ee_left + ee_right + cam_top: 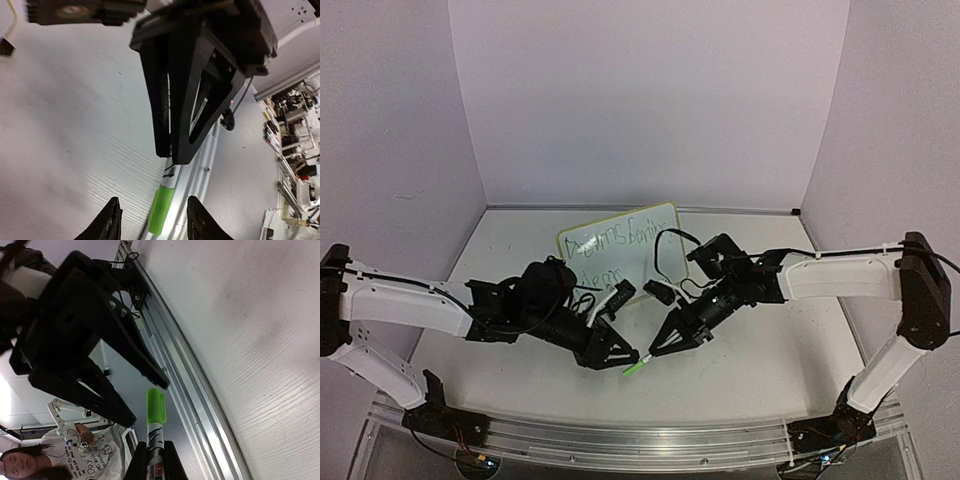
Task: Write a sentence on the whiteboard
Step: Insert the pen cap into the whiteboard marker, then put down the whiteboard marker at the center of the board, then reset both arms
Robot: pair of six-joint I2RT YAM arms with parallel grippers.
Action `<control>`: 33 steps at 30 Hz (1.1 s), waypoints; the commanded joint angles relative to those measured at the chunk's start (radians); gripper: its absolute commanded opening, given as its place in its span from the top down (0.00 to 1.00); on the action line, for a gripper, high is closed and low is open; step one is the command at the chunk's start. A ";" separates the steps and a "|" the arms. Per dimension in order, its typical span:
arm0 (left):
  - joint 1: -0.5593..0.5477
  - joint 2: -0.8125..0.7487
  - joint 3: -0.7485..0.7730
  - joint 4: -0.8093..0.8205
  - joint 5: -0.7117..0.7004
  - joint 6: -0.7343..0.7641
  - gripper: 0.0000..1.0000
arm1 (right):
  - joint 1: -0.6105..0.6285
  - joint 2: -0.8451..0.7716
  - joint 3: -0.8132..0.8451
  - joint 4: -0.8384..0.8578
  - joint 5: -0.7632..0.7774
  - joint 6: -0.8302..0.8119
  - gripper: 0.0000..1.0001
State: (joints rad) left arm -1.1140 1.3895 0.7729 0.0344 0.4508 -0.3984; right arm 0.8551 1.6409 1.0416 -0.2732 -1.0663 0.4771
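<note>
The whiteboard stands propped toward the middle of the desk's far edge and carries the sentence in two green scrawled lines, so the writing looks done or nearly so. Near the middle of the near edge, the right pincer grips the marker, whose green cap appears to be on. The left pincer is spread wide on either side of that cap without gripping it, so what remains is probably only setting the marker down.
</note>
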 commanded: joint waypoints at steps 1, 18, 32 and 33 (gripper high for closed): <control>0.085 -0.137 0.003 -0.059 -0.221 -0.015 0.50 | -0.091 -0.068 -0.010 0.064 0.241 0.047 1.00; 0.375 -0.211 -0.061 -0.293 -0.441 -0.072 0.23 | -0.194 0.161 0.027 0.070 0.499 0.054 0.71; 0.774 -0.180 -0.125 -0.240 -0.377 -0.054 0.19 | -0.402 0.096 -0.020 0.041 0.664 -0.041 0.05; 0.806 -0.165 -0.122 -0.222 -0.362 -0.045 0.19 | -0.424 0.094 -0.018 0.038 0.672 -0.053 0.03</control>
State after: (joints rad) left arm -0.4282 1.1862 0.6478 -0.2568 0.0320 -0.4719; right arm 0.4993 1.7902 1.0287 -0.2270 -0.4648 0.4856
